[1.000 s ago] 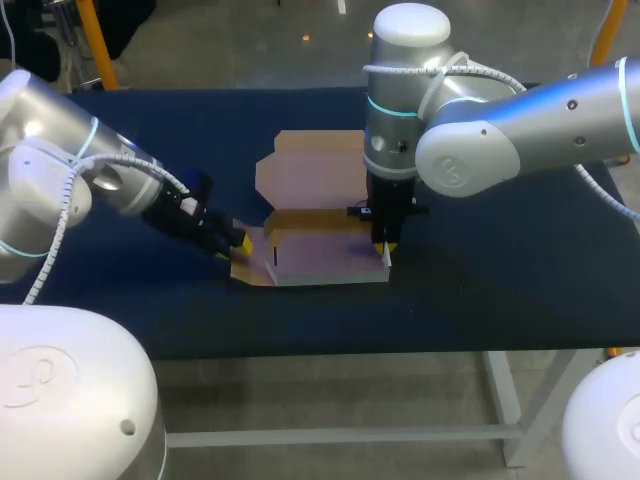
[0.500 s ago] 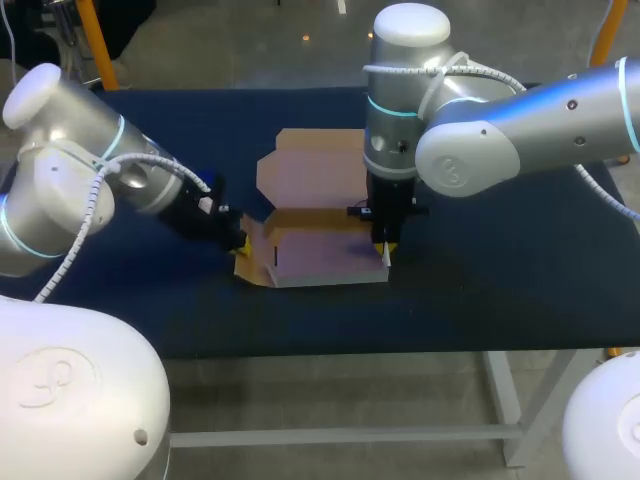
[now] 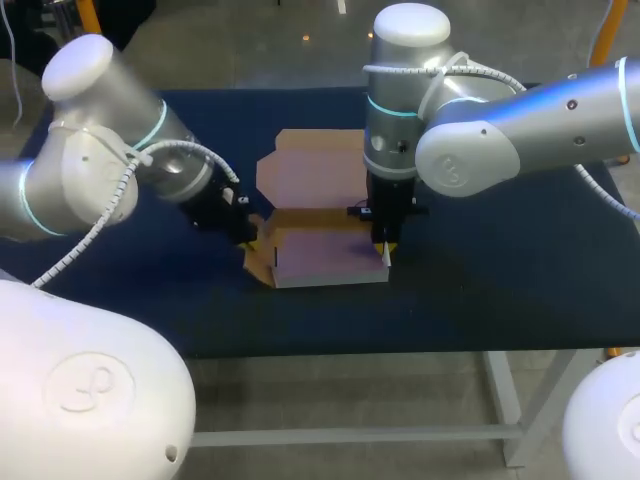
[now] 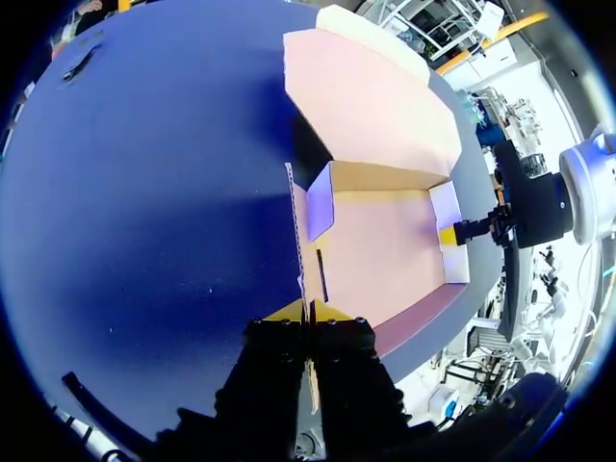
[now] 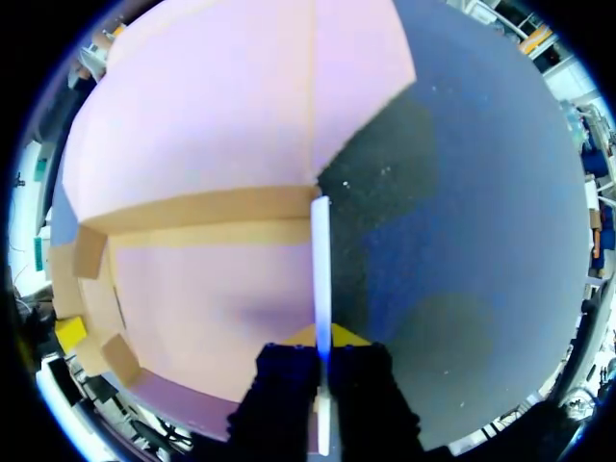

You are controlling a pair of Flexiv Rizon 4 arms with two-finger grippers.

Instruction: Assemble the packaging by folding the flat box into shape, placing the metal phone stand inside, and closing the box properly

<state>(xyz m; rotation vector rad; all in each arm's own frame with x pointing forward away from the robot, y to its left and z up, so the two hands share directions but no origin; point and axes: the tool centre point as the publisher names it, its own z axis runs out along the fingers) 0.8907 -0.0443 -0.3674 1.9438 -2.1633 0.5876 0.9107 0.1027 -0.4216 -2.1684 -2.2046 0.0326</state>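
At the left end of the cardboard box (image 3: 322,258), its left side flap (image 4: 297,236) is pinched upright by the left gripper (image 4: 308,314), apparently to form a wall. The box, set on the worktop (image 3: 500,285), is seen empty, and no metal phone stand is in view. At its right end, the right side wall (image 5: 321,255) is pinched by the right gripper (image 5: 322,337), likely for steadying.

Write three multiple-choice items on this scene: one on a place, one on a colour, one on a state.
1. Where on the box is the right gripper? A. its right wall B. beneath it C. away from it
2. The table is: A. red B. dark blue C. white
3. The lid is: A. closed B. open, lying back behind the box C. torn off
Answers: 1 A, that wall is pinched in it; 2 B, blue shows all around the box; 3 B, it lies spread out, with the box's inside bare.
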